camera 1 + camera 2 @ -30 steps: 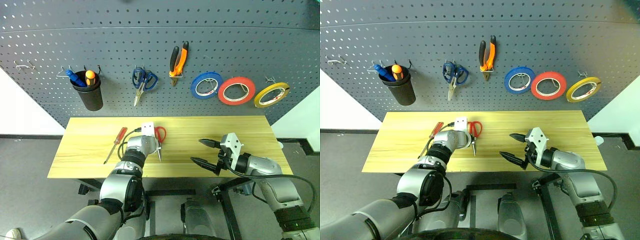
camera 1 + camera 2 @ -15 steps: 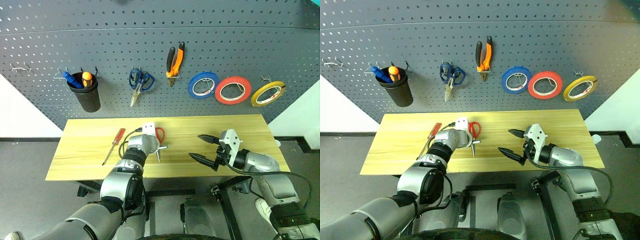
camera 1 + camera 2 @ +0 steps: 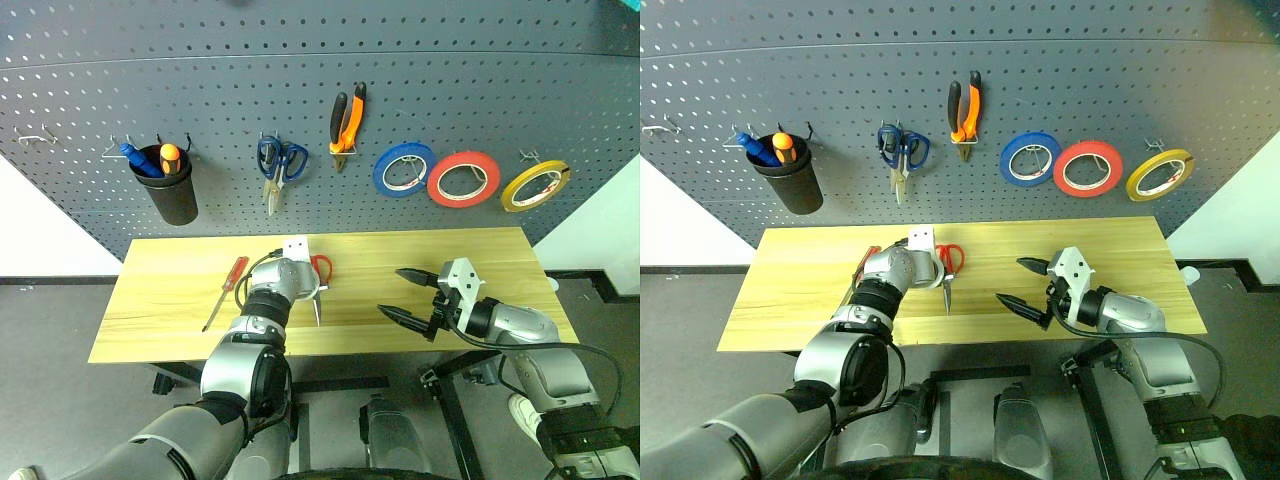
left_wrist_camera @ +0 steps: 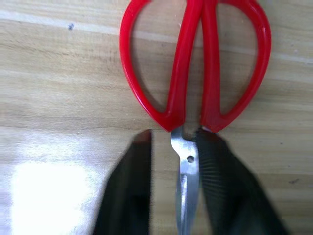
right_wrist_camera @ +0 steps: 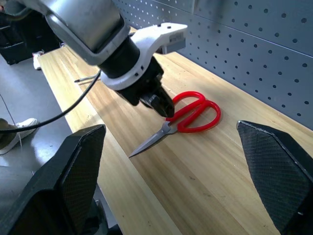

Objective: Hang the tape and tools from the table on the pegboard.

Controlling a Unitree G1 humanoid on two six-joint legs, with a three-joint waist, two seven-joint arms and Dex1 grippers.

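Pegboard (image 3: 480, 90) behind table (image 3: 170, 300): blue scissors (image 3: 277, 165), blue tape (image 3: 403, 168), red-orange tape (image 3: 463, 179).

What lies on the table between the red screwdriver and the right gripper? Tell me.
The red-looped scissors, with the left gripper over them, as the left eye view shows.

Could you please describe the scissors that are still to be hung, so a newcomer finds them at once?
On the long light wooden table, near its middle, lie the red-looped scissors under the left gripper. The blue-looped scissors already hang on the dark grey pegboard.

Bright, even light; glare patch on the table (image 4: 44, 191).
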